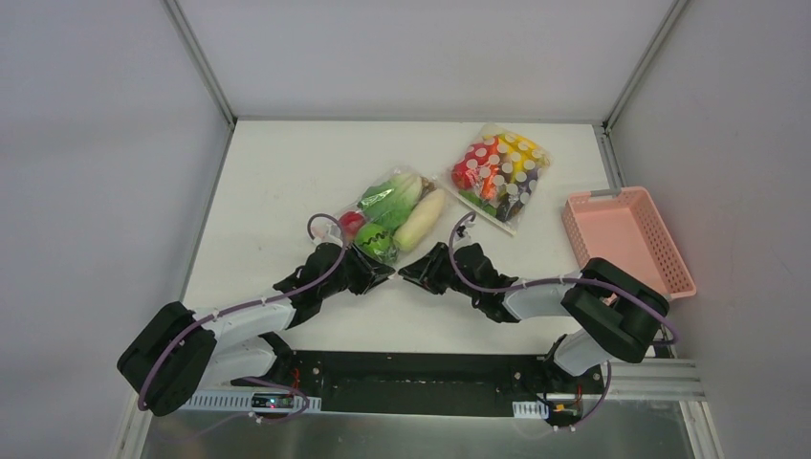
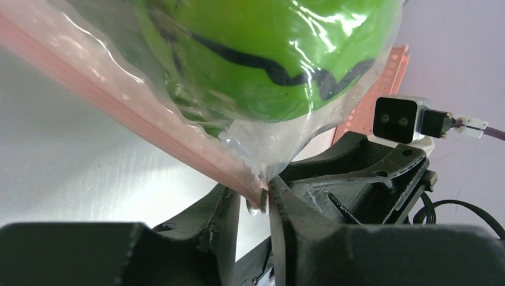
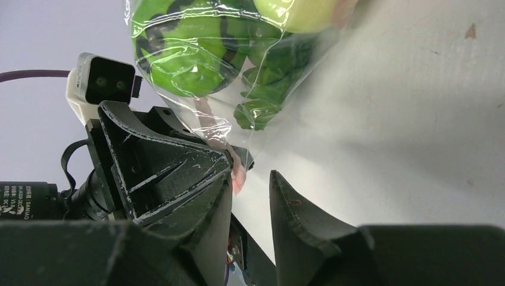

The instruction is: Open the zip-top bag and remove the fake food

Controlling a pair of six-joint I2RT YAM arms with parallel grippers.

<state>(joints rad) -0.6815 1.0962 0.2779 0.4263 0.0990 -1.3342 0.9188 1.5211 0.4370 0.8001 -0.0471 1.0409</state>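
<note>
The zip-top bag [image 1: 392, 218] lies mid-table and holds the fake food: a red apple [image 1: 351, 222], a green round fruit [image 1: 375, 240], a white radish [image 1: 422, 221] and lettuce [image 1: 389, 199]. My left gripper [image 1: 381, 273] is at the bag's near corner. In the left wrist view the gripper [image 2: 257, 202] is closing on the end of the pink zip strip [image 2: 119, 104], under the green fruit [image 2: 262, 53]. My right gripper [image 1: 407, 273] faces it, open and empty. In the right wrist view the gripper [image 3: 253, 182] sits just beside the pink corner [image 3: 239, 177], below the fruit [image 3: 184, 47].
A white-dotted clear bag [image 1: 499, 177] of red, orange, yellow and purple items lies at the back right. A pink basket [image 1: 626, 239] stands at the table's right edge. The two grippers are almost tip to tip near the table's front middle.
</note>
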